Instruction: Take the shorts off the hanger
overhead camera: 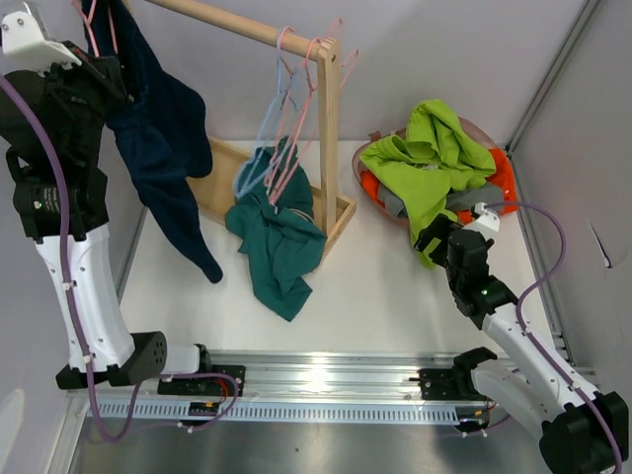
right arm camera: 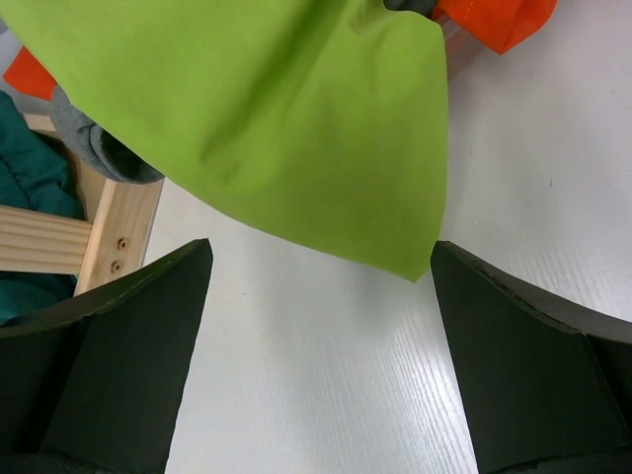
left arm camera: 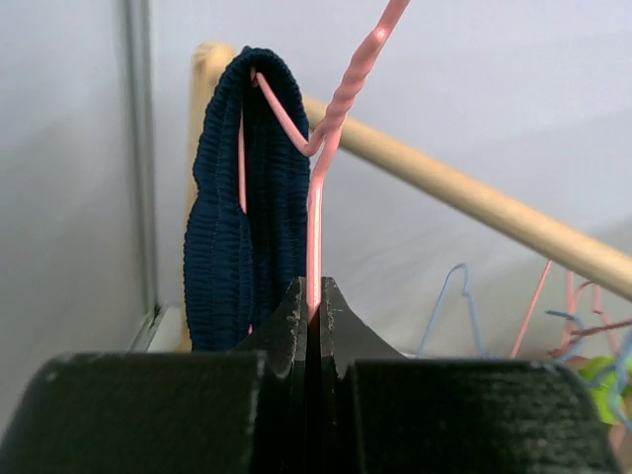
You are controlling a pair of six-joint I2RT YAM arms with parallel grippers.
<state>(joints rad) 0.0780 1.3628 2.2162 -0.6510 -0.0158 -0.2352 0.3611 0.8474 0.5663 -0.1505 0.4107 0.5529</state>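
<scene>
My left gripper (overhead camera: 94, 61) is raised at the far left and shut on the wire of a pink hanger (left arm camera: 326, 128). The dark navy shorts (overhead camera: 163, 148) hang from that hanger, their ribbed waistband (left arm camera: 242, 197) looped over its arm. Teal shorts (overhead camera: 281, 242) droop onto the table under several empty pink and blue hangers (overhead camera: 286, 128) on the wooden rod (overhead camera: 247, 25). Lime green shorts (overhead camera: 434, 158) lie heaped on orange shorts (overhead camera: 502, 176) and grey shorts (overhead camera: 472, 197) at the right. My right gripper (overhead camera: 434, 237) is open just in front of the lime green edge (right arm camera: 276, 109), holding nothing.
The wooden rack's upright post (overhead camera: 328, 128) and base frame (right arm camera: 109, 227) stand mid-table. A pink-rimmed basket (overhead camera: 482, 128) holds the heap at the back right. White walls close in on the left, back and right.
</scene>
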